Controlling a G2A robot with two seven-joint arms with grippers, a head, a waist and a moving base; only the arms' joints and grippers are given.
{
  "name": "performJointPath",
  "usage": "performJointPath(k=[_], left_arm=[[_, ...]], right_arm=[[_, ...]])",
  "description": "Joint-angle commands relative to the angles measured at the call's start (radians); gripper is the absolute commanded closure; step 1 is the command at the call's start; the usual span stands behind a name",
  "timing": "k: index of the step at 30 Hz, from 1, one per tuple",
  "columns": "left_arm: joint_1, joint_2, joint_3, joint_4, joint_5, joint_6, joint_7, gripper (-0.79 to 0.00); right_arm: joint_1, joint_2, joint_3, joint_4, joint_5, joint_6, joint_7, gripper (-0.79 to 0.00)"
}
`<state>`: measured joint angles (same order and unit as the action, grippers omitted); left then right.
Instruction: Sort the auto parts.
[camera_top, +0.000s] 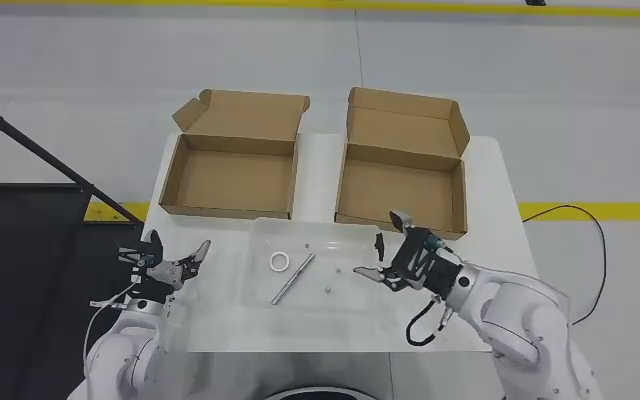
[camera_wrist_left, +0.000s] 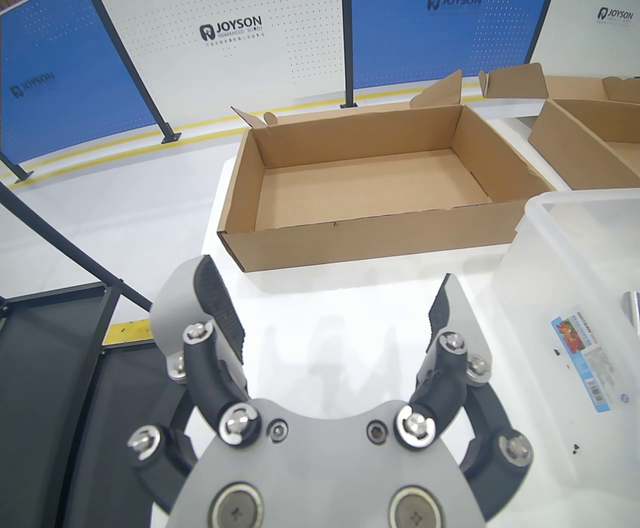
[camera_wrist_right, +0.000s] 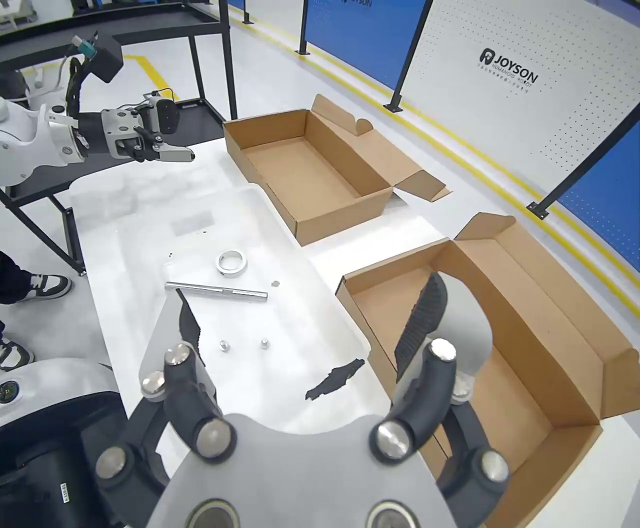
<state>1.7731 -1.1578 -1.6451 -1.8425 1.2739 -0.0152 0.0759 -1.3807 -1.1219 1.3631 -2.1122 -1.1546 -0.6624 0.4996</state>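
While left gripper (camera_wrist_left: 327, 280) hangs beside tray (camera_wrist_left: 545, 235), right gripper (camera_wrist_right: 307, 290) overhangs opposite rim.

You've got plain brown cardboard for the left arm's box (camera_top: 228, 182) and the right arm's box (camera_top: 400, 190), and a white table (camera_top: 320, 165). The tray (camera_top: 350, 300) is see-through, and the ring (camera_top: 279, 262) and rod (camera_top: 292, 279) are shiny silver. The left gripper (camera_wrist_left: 325, 270) and right gripper (camera_wrist_right: 306, 284) have silver plates and black ribbed pads.

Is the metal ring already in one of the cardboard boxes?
No, the metal ring lies in the clear tray next to the metal rod.
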Motion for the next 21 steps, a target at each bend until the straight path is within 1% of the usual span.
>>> performJointPath(k=[1, 3, 9, 10, 11, 12, 13, 14, 16, 21], left_arm=[[0.0, 0.0, 0.0, 0.0, 0.0, 0.0, 0.0, -0.785], [0.0, 0.0, 0.0, 0.0, 0.0, 0.0, 0.0, -0.785], [0.0, 0.0, 0.0, 0.0, 0.0, 0.0, 0.0, -0.785], [0.0, 0.0, 0.0, 0.0, 0.0, 0.0, 0.0, -0.785], [0.0, 0.0, 0.0, 0.0, 0.0, 0.0, 0.0, -0.785], [0.0, 0.0, 0.0, 0.0, 0.0, 0.0, 0.0, -0.785], [0.0, 0.0, 0.0, 0.0, 0.0, 0.0, 0.0, -0.785], [0.0, 0.0, 0.0, 0.0, 0.0, 0.0, 0.0, -0.785], [0.0, 0.0, 0.0, 0.0, 0.0, 0.0, 0.0, -0.785], [0.0, 0.0, 0.0, 0.0, 0.0, 0.0, 0.0, -0.785]], right_arm=[[0.02, -0.001, -0.066, 0.0, -0.058, -0.036, 0.04, -0.785], [0.069, -0.006, -0.133, 0.019, -0.081, -0.047, 0.083, -0.785], [0.226, -0.032, -0.324, 0.12, -0.147, 0.003, 0.249, -0.785], [0.248, -0.036, -0.347, 0.144, -0.15, 0.008, 0.272, -0.693], [0.267, -0.04, -0.364, 0.167, -0.15, 0.017, 0.289, -0.536], [0.281, -0.044, -0.38, 0.193, -0.146, 0.023, 0.306, -0.446], [0.292, -0.047, -0.392, 0.213, -0.135, 0.027, 0.316, -0.391], [0.301, -0.049, -0.401, 0.233, -0.125, 0.029, 0.326, -0.357], [0.313, -0.052, -0.411, 0.261, -0.116, 0.038, 0.345, -0.317], [0.33, -0.057, -0.433, 0.316, -0.116, 0.068, 0.381, -0.332]])
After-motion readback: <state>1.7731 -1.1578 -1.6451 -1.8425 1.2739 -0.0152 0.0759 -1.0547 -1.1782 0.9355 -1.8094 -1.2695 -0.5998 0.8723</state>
